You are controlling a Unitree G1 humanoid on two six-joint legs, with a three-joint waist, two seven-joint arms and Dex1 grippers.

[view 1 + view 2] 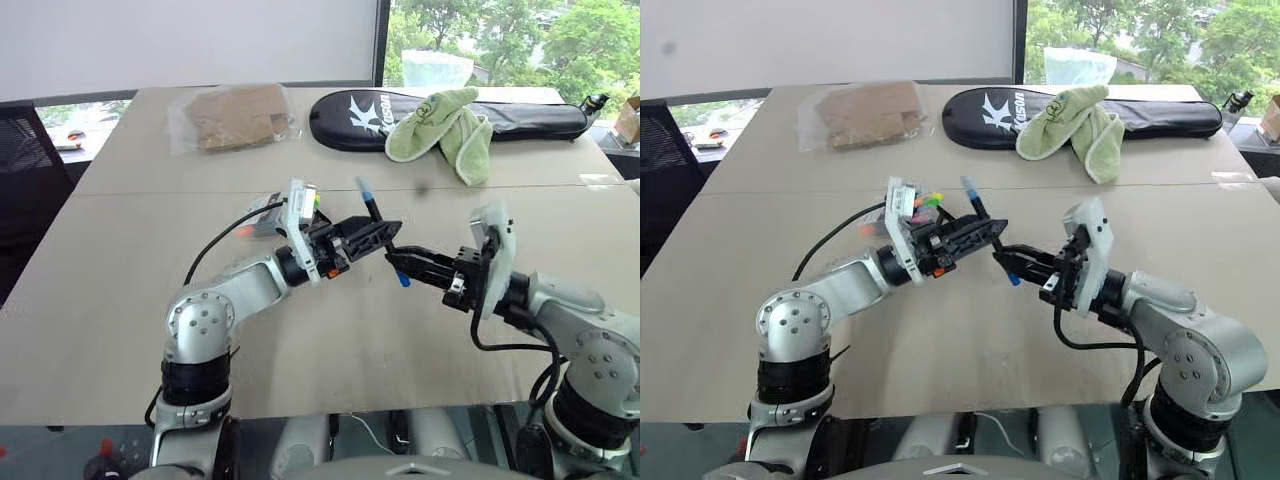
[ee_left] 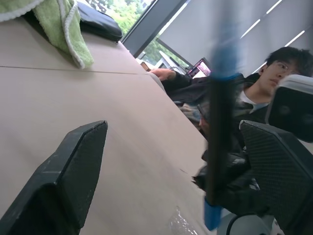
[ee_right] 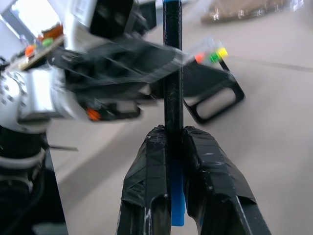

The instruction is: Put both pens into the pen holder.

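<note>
The black pen [image 1: 370,206] with blue cap and tip stands tilted above the middle of the table. My right gripper [image 3: 175,142] is shut on its lower part, just above the blue end. My left gripper [image 1: 384,232] reaches in from the left, open, its fingers [image 2: 68,176] on either side of the pen's shaft, and the pen stands close to one of them. The pen holder [image 3: 215,95] lies on the table behind my left wrist, with coloured highlighters in it. An orange end [image 1: 243,232] shows at the holder's left side.
At the back of the table lie a long black racket bag [image 1: 520,115], a green towel [image 1: 445,130] draped over it, and a clear bag of brown paper [image 1: 235,118]. A person [image 2: 274,78] sits beyond the table's right side.
</note>
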